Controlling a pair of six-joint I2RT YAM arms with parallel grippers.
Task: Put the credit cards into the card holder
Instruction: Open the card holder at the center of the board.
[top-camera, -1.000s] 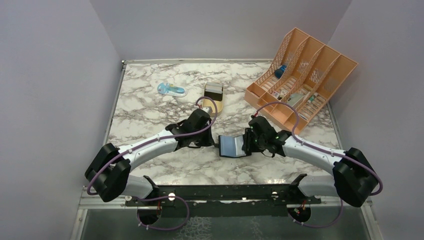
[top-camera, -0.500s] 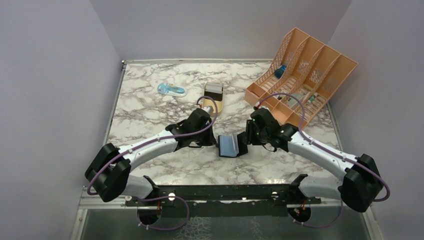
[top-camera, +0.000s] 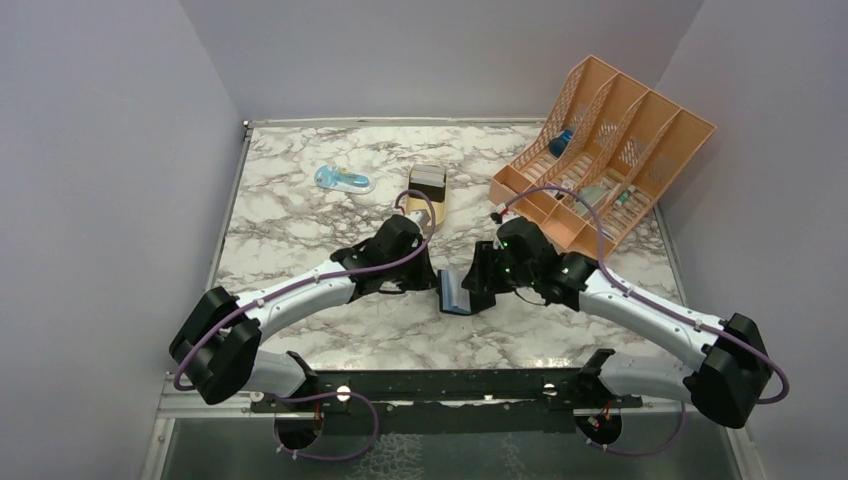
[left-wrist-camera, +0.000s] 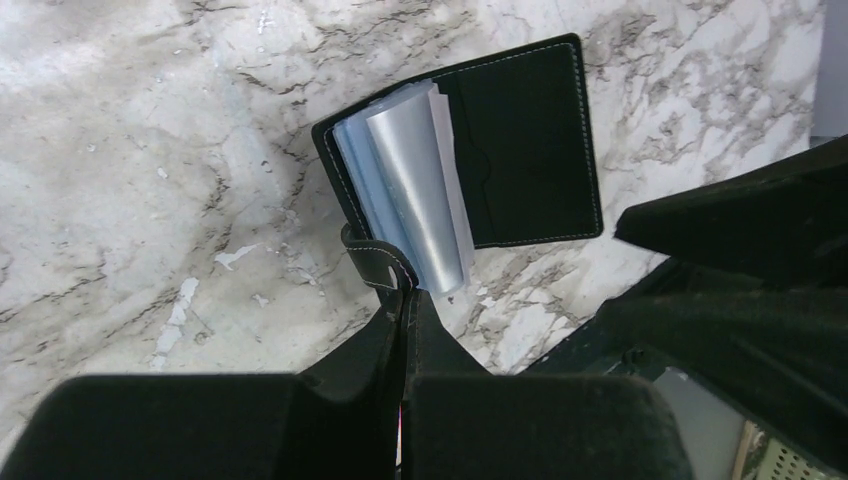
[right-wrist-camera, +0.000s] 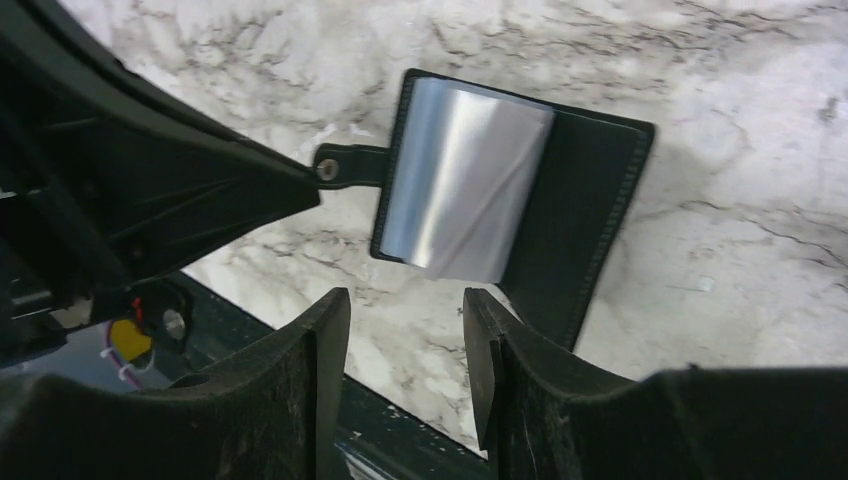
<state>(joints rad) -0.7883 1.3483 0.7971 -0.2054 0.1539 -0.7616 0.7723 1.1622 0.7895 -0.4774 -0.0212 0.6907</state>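
Holder: the card holder (left-wrist-camera: 520, 150) lies open on the marble table (top-camera: 300, 225), clear sleeves fanned up.
Left gripper (left-wrist-camera: 405, 300): at the holder's left edge, pinched tight on its strap (left-wrist-camera: 375, 258).
Right gripper (right-wrist-camera: 405, 320): over the holder's right side, fingers partly apart, gripping nothing.
Tin (top-camera: 428, 190): beyond the holder.
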